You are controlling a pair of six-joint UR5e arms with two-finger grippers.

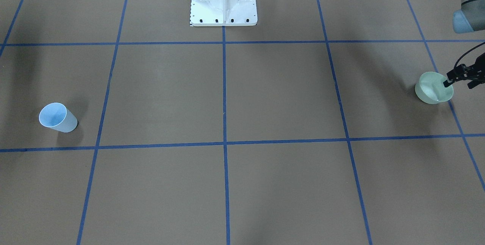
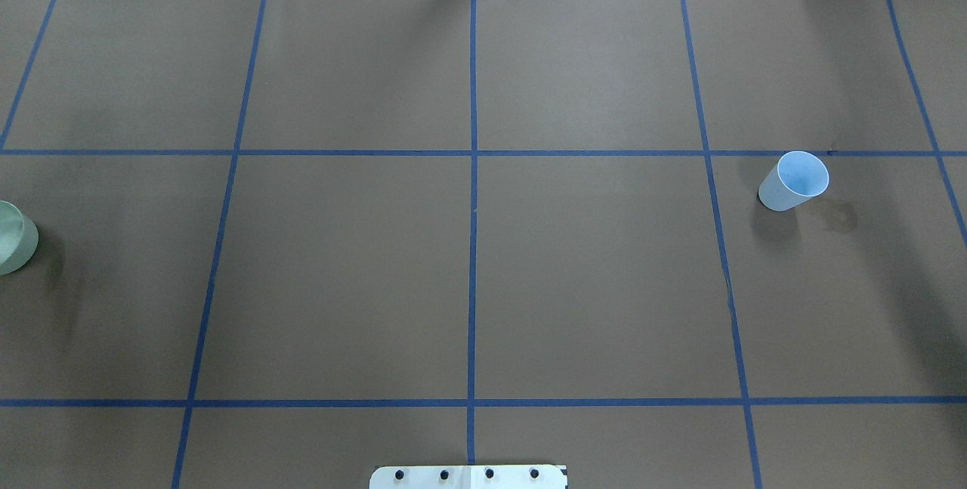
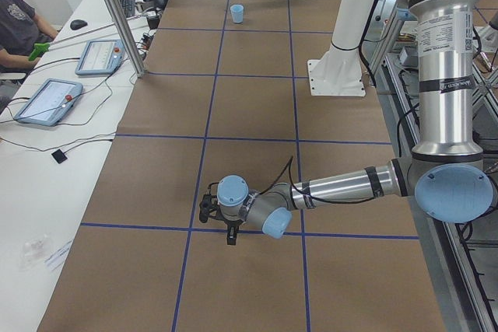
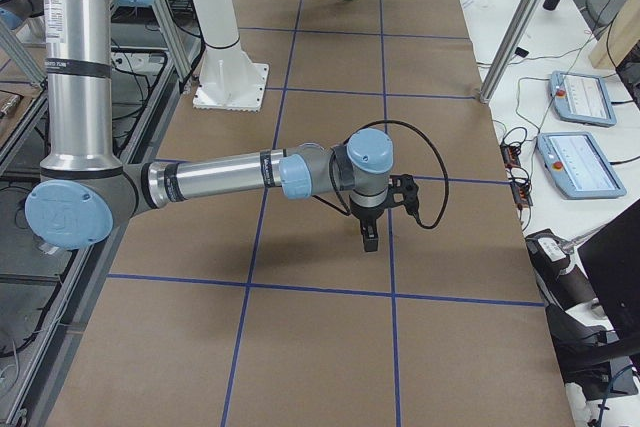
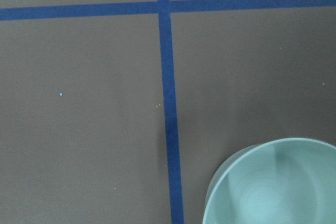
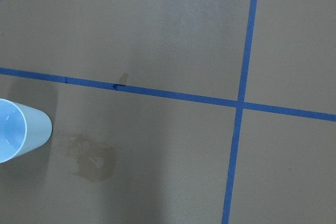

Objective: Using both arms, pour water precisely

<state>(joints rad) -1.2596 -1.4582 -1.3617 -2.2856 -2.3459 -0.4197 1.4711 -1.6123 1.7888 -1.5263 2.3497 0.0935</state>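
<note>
The pale green bowl (image 1: 434, 88) stands at the table's end on my left side and shows at the overhead view's left edge (image 2: 11, 236). My left gripper (image 1: 447, 83) hangs pointing down over the bowl's outer rim; it is open and empty. The left wrist view shows the bowl (image 5: 273, 187) at the lower right. The light blue cup (image 1: 58, 117) stands upright on my right side (image 2: 793, 181). My right gripper (image 4: 368, 239) points down over the table near the cup; it is open. I cannot make out the water.
A dried brownish stain (image 6: 93, 161) lies on the brown paper beside the cup (image 6: 16, 129). The white bolted pedestal (image 1: 223, 6) stands at the table's middle rear. Blue tape lines grid the surface. Tablets and a seated person (image 3: 15, 21) are at the side desk.
</note>
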